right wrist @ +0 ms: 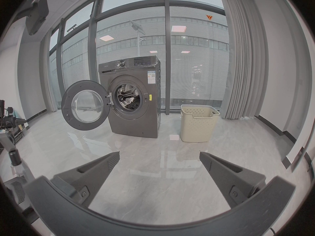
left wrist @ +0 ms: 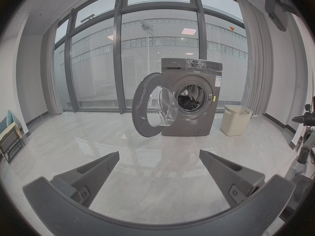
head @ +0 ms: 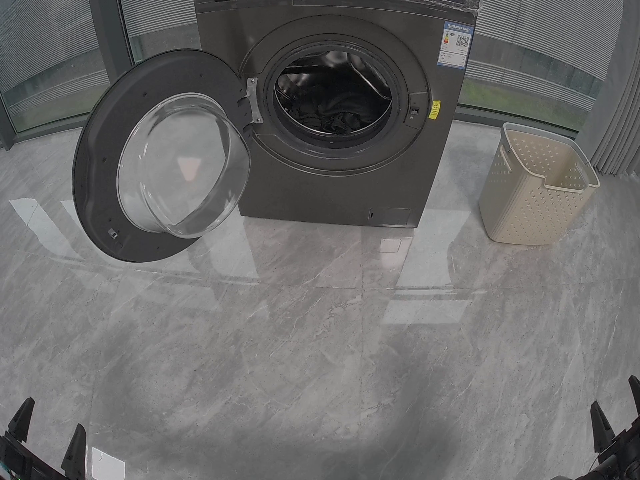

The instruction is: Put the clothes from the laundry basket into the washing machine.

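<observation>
A: Washer (head: 333, 101), where?

B: Grey front-loader. It stands on the floor (head: 300, 341), back to the windows (head: 53, 48). The door (head: 160, 155) is swung wide to the robot's left, hinged at the left of the opening, with its clear bowl facing out into the room.

A: Clothes?

B: Dark clothes (head: 333, 108) are heaped in the drum (head: 363, 68). The pile sits low in the round opening, reaching close to the front lip. The drum's metal wall shows above it.

A: Basket?

B: Cream, perforated basket (head: 537, 185), upright on the floor. It is to the right of the washer, near but apart from it. A curtain (head: 620, 101) hangs behind it. From the head view the rim and inner walls show. I can't make out the bottom.

A: Left pincer (left wrist: 158, 154)?

B: Low at the near left, well back from the washer. Its fingers are spread wide, with bare floor showing between them. It faces the washer and the open door.

A: Right pincer (right wrist: 159, 154)?

B: Low at the near right, also well back. Its fingers are spread just as wide, again with floor between them. From its wrist view the washer and basket stand side by side ahead, basket on the right.
</observation>
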